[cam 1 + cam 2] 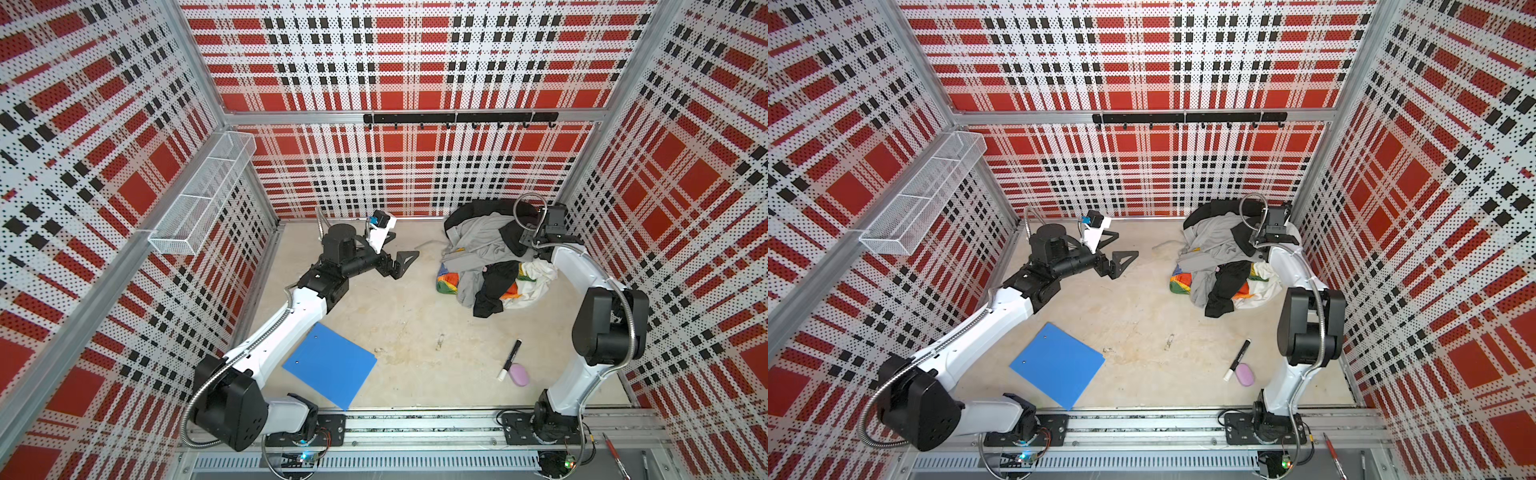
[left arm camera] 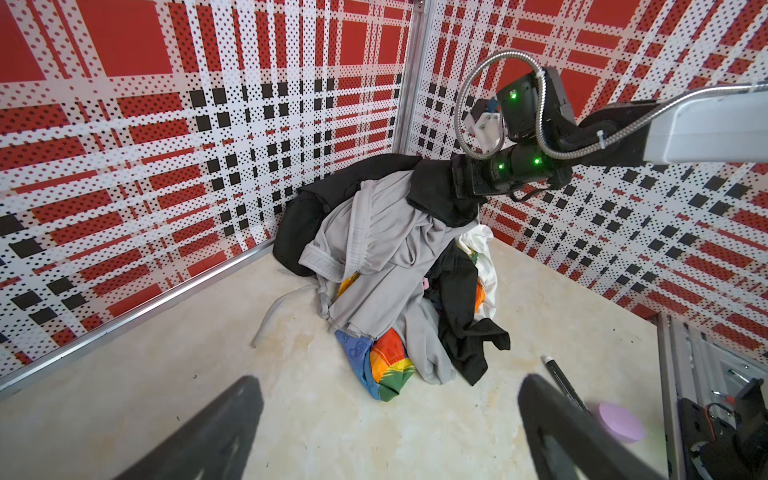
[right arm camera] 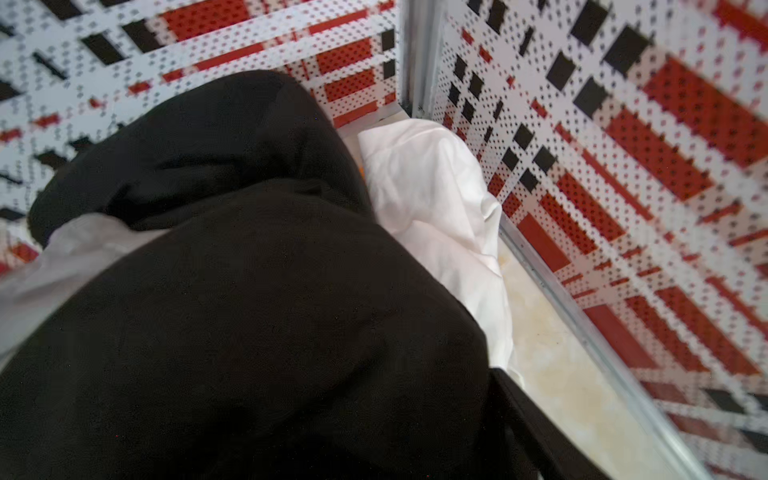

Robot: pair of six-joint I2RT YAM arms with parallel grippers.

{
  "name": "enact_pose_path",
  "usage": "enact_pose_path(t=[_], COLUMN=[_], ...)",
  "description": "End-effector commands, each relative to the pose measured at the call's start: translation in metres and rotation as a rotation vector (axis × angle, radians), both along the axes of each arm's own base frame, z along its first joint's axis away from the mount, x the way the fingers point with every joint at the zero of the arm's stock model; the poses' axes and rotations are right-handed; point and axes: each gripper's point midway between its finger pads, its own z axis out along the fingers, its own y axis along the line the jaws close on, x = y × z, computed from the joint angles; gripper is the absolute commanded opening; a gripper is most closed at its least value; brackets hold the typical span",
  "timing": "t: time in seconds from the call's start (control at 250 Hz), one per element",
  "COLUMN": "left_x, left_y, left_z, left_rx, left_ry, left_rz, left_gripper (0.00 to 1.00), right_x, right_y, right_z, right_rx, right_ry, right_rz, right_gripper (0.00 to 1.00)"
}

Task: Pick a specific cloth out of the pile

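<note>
Rainbow-patched shiny cloth (image 2: 386, 365) pinned under rumpled black-grey pile (image 2: 374, 232), tabletop's (image 1: 415, 332) far corner; left claw (image 1: 399, 248) apart, idle; right claw (image 2: 457, 187) over the pile, opening.

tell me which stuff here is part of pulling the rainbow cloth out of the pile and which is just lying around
Part of the job:
- rainbow cloth, mostly buried
- pile of black, grey and white clothes

Just lying about:
- blue folder
- marker pen
- lilac oval thing
- wire basket on the wall
- hook rail
</note>
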Motion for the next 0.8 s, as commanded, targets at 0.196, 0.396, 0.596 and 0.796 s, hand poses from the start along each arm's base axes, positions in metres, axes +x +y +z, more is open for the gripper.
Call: enact_pose_path(t=[0.196, 0.396, 0.596, 0.796], left_x=[0.005, 0.005, 0.005, 0.008], left_y=[-0.001, -0.002, 0.0, 0.005], left_z=[0.001, 0.0, 0.002, 0.003], left_rx=[-0.001, 0.0, -0.001, -0.005], left_ry=[0.009, 0.013, 0.008, 0.006], left_rz=[-0.008, -0.011, -0.006, 0.003], left_gripper=[0.99, 0.99, 0.99, 0.99], right_x=[-0.022, -0.033, -0.041, -0.05], right_y=[0.087, 0.172, 0.223, 0.246], right_z=[0.161, 0.161, 0.106, 0.027], right_rx=[-0.108, -0.006, -0.029, 0.04], right_ry=[-0.373, -0.358, -0.179, 0.0], right_rz=[0.257, 0.602, 0.766, 0.831], right_gripper=[1.0, 0.92, 0.88, 0.89])
